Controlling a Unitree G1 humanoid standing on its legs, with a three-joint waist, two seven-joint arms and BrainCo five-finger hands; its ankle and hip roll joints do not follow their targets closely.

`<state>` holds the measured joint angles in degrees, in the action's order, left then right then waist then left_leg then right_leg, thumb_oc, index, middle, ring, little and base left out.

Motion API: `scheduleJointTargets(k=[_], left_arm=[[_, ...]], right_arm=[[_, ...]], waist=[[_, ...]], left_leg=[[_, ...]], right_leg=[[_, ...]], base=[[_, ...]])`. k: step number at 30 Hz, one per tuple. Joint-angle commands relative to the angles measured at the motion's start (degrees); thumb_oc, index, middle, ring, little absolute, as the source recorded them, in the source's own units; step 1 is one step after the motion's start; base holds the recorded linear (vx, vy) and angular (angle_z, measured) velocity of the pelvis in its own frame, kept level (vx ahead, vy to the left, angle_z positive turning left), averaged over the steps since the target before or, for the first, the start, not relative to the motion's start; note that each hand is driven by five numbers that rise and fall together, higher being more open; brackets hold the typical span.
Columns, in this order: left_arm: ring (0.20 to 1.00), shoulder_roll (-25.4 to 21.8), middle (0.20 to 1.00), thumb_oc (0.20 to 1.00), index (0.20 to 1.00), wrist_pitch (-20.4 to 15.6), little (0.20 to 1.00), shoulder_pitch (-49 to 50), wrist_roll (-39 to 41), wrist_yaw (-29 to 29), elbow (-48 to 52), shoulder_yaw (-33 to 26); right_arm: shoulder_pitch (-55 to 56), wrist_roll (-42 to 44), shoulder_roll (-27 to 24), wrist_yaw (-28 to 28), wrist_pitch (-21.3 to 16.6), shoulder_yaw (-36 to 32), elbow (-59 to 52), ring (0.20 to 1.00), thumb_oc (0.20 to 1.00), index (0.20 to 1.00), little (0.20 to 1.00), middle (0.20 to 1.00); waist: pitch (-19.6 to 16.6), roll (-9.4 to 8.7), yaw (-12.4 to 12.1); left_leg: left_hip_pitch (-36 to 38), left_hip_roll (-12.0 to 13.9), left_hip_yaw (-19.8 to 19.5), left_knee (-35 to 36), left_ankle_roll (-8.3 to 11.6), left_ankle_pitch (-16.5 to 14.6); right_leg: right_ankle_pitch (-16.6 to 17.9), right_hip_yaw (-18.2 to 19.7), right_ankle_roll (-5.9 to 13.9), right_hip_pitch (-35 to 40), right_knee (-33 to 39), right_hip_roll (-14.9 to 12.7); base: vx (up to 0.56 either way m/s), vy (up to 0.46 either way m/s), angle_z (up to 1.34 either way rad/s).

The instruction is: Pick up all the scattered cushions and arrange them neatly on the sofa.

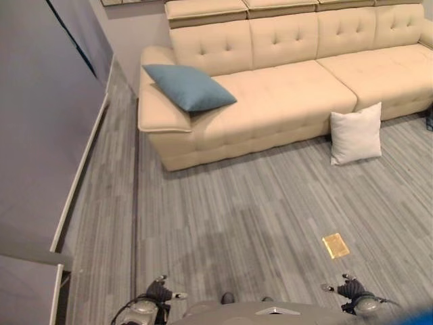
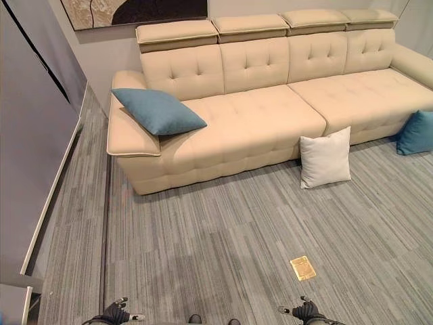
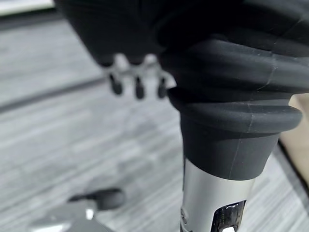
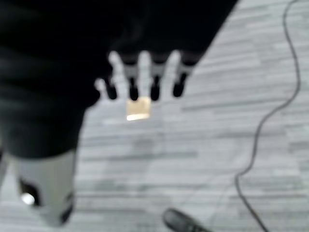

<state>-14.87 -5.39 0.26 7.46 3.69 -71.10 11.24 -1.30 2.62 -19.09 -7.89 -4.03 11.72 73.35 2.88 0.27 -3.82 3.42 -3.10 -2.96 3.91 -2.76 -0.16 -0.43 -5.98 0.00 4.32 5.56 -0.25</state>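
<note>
A beige sofa stands across the far side of the room. One blue cushion lies on its left end, propped against the armrest. A white cushion stands on the floor, leaning on the sofa's front. A second blue cushion sits on the floor at the far right, by the sofa's corner. My left hand and right hand hang low near me, far from all cushions. The left fingers and right fingers are relaxed over the carpet and hold nothing.
Grey striped carpet spreads between me and the sofa. A small brass floor plate is set into it at the near right. A grey wall panel with a white skirting runs along the left. A picture hangs above the sofa.
</note>
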Motion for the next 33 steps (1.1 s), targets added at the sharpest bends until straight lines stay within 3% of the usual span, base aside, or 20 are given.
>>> scheduleJointTargets(k=[1, 15, 18, 19, 21, 24, 30, 32, 33], left_arm=[[1.0, 0.4, 1.0, 1.0, 1.0, -0.7, 1.0, -3.7, -0.7, 0.4, -3.9, -1.8], [1.0, 0.2, 1.0, 1.0, 1.0, -0.7, 1.0, -5.8, -0.5, 0.1, -2.5, 0.7], [1.0, 0.3, 1.0, 1.0, 1.0, -0.7, 1.0, -6.8, -0.5, 0.1, -2.0, 1.4], [1.0, 0.5, 1.0, 1.0, 1.0, -0.7, 1.0, -7.7, -0.4, 0.1, -1.4, 2.1], [1.0, 0.8, 1.0, 1.0, 1.0, -0.9, 1.0, -8.9, -0.2, 0.2, -0.9, 2.9], [1.0, 0.9, 1.0, 1.0, 1.0, -0.8, 1.0, -8.7, 0.2, 0.1, -0.3, 2.3], [1.0, 0.6, 1.0, 1.0, 1.0, -0.7, 1.0, -7.3, -0.2, -0.1, -1.2, 1.0], [1.0, 0.1, 1.0, 1.0, 1.0, -0.6, 1.0, -6.3, -0.2, -0.3, -1.8, -0.4], [1.0, 0.1, 1.0, 1.0, 1.0, -0.6, 1.0, -6.3, -0.2, -0.3, -1.8, -0.4]], right_arm=[[-1.1, 0.8, 0.0, -0.5, -0.4, -0.2, 0.6, 1.0, 1.0, 1.0, 1.0, 1.0], [-0.9, 0.8, -0.1, -0.1, -0.1, 0.8, 0.3, 1.0, 1.0, 1.0, 1.0, 1.0], [-1.1, 1.4, -0.1, -0.2, -0.1, 0.7, 0.3, 1.0, 1.0, 1.0, 1.0, 1.0], [-1.6, 1.6, -0.5, -0.3, -0.2, 0.7, 0.1, 1.0, 1.0, 1.0, 1.0, 1.0], [-2.1, 1.9, -1.0, -0.5, -0.2, 0.5, 0.0, 1.0, 1.0, 1.0, 1.0, 1.0], [-1.6, 1.8, -1.3, 0.0, -0.2, 0.1, 0.4, 1.0, 1.0, 1.0, 1.0, 1.0], [-1.4, 1.0, -1.4, 0.2, -0.3, -0.2, 1.0, 1.0, 1.0, 1.0, 1.0, 1.0], [-1.4, 0.6, -1.2, 0.5, -0.2, -0.2, 0.5, 1.0, 1.0, 1.0, 1.0, 1.0], [-1.4, 0.6, -1.3, 0.5, -0.2, -0.2, 0.5, 1.0, 1.0, 1.0, 1.0, 1.0]], waist=[[-0.5, -1.62, -0.1], [0.6, -2.15, 0.6], [1.6, -2.58, 1.2], [3.1, -3.04, 1.3], [3.9, -3.31, 1.7], [3.3, -3.12, 2.3], [2.6, -3.28, 2.1], [2.3, -3.26, 1.0], [2.3, -3.28, 0.9]], left_leg=[[-1.3, -0.4, -6.4, 0.6, 3.12, -2.0], [-3.3, -0.2, -8.5, -1.6, 4.11, -2.4], [-5.4, -0.5, -9.2, -5.0, 4.61, -3.0], [-8.6, -1.3, -8.9, -9.2, 5.28, -3.5], [-11.5, -1.8, -6.9, -12.7, 5.65, -4.0], [-11.8, -0.8, -3.0, -12.8, 4.68, -5.0], [-11.0, -1.0, -1.9, -11.6, 3.23, -5.4], [-9.6, -1.2, -1.7, -9.3, 1.38, -5.8], [-9.6, -1.2, -1.6, -9.3, 1.37, -5.8]], right_leg=[[-3.1, -1.3, 5.68, -0.2, -2.2, -2.1], [-4.5, -2.4, 4.39, -1.5, -3.8, -1.3], [-4.6, -2.0, 3.75, -2.5, -4.6, -1.1], [-4.6, -2.2, 3.48, -3.2, -4.8, -1.4], [-4.4, -3.3, 3.47, -3.7, -4.9, -2.0], [-4.3, -3.9, 3.62, -3.8, -4.9, -2.2], [-4.4, -2.9, 4.37, -3.9, -5.7, -2.5], [-4.9, -1.9, 5.52, -6.6, -11.9, -3.1], [-5.0, -1.9, 5.53, -6.7, -12.0, -3.2]], base=[[0.0, 0.0, 0.0], [-0.01, -0.047, 0.12], [-0.05, -0.038, 0.19], [-0.13, -0.024, 0.31], [-0.08, 0.016, 0.39], [0.06, 0.05, 0.31], [0.1, 0.096, -0.07], [0.15, 0.195, -0.36], [0.08, 0.161, -0.45]])
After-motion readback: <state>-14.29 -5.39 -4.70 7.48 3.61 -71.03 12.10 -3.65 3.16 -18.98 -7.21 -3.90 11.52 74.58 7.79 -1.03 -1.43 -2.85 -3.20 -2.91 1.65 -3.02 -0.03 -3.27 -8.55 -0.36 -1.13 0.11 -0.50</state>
